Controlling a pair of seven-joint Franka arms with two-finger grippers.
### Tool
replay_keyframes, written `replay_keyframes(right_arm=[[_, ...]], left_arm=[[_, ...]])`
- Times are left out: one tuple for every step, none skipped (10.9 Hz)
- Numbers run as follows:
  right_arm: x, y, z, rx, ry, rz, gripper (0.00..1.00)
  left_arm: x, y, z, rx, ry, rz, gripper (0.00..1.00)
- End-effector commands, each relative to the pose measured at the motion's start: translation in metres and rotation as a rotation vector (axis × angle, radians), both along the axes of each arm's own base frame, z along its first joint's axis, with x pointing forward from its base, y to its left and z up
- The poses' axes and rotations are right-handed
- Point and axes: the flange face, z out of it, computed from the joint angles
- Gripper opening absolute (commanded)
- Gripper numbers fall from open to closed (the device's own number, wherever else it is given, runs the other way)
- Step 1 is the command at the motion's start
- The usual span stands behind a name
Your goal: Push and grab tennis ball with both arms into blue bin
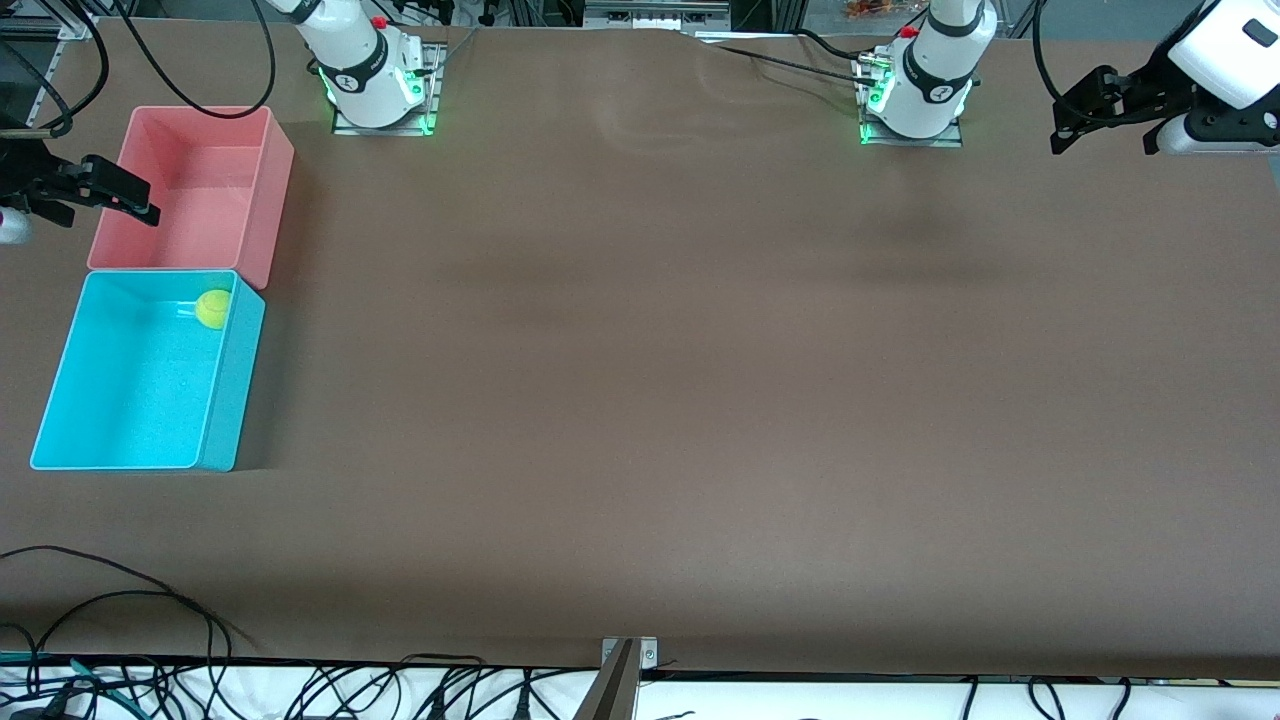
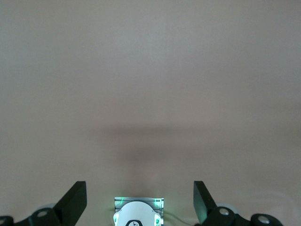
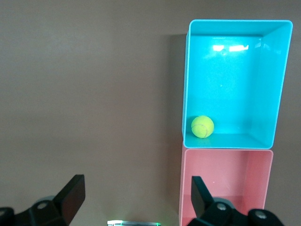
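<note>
I read the job as finished: the tennis ball [image 1: 212, 308] already sits on the floor of the blue bin [image 1: 60, 380], tucked into the corner nearest the pink bin [image 1: 282, 190] and against the wall that faces the middle of the table. What remains for me is only to keep both arms clear and let the ball rest.

The right gripper [image 1: 105, 195] hangs over the outer rim of the pink bin at the right arm's end of the table, fingers spread wide with nothing between them; in its wrist view [image 3: 136, 202] both bins lie below, pink wall touching blue wall. The left gripper [image 1: 1095, 110] is up over the table [image 1: 700, 400] at the left arm's end, well apart from the bins, also spread and empty (its wrist view [image 2: 140, 202] shows only bare brown tabletop and its own base).

To do this last stretch well I would avoid dipping the right gripper toward either bin, since the walls look thin and a knock could shift the blue bin or set the ball rolling. I would lift straight up before swinging away.

The ball, being round, has no long axis and points nowhere; I cannot read its seam clearly. The blue bin's long side runs toward the front camera, in line with the pink bin
</note>
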Motion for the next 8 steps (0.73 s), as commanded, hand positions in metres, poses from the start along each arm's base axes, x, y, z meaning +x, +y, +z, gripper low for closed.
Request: replay_keyframes(right_arm=[[0.0023, -0.0002, 0.0068, 0.005, 0.007, -0.001, 1.00], [0.0023, -0.0024, 0.0070, 0.001, 0.006, -0.001, 1.00], [0.0022, -0.0017, 0.0068, -0.001, 0.008, 0.000, 1.00], [0.0022, -0.0021, 0.0076, -0.012, 0.007, 0.001, 1.00], [0.0020, -0.0021, 0.0067, -0.012, 0.010, -0.001, 1.00], [0.0021, -0.0004, 0.0067, -0.012, 0.010, 0.001, 1.00], [0.0022, -0.0006, 0.0074, -0.013, 0.008, 0.002, 1.00], [0.0003, -0.0006, 0.0083, -0.013, 0.014, 0.002, 1.00]], left_arm=[[0.0016, -0.0032, 0.0063, -0.013, 0.001, 0.001, 1.00], [0.0016, -0.0032, 0.0063, -0.013, 0.001, -0.001, 1.00], [0.0018, -0.0032, 0.0064, -0.013, 0.000, -0.001, 1.00], [0.0016, -0.0032, 0.0063, -0.013, 0.001, 0.001, 1.00], [0.0018, -0.0032, 0.0064, -0.013, 0.000, 0.001, 1.00], [0.0016, -0.0032, 0.0063, -0.013, 0.001, -0.001, 1.00], [0.0016, -0.0032, 0.0063, -0.013, 0.001, -0.001, 1.00], [0.0018, -0.0032, 0.0064, -0.013, 0.000, -0.001, 1.00]])
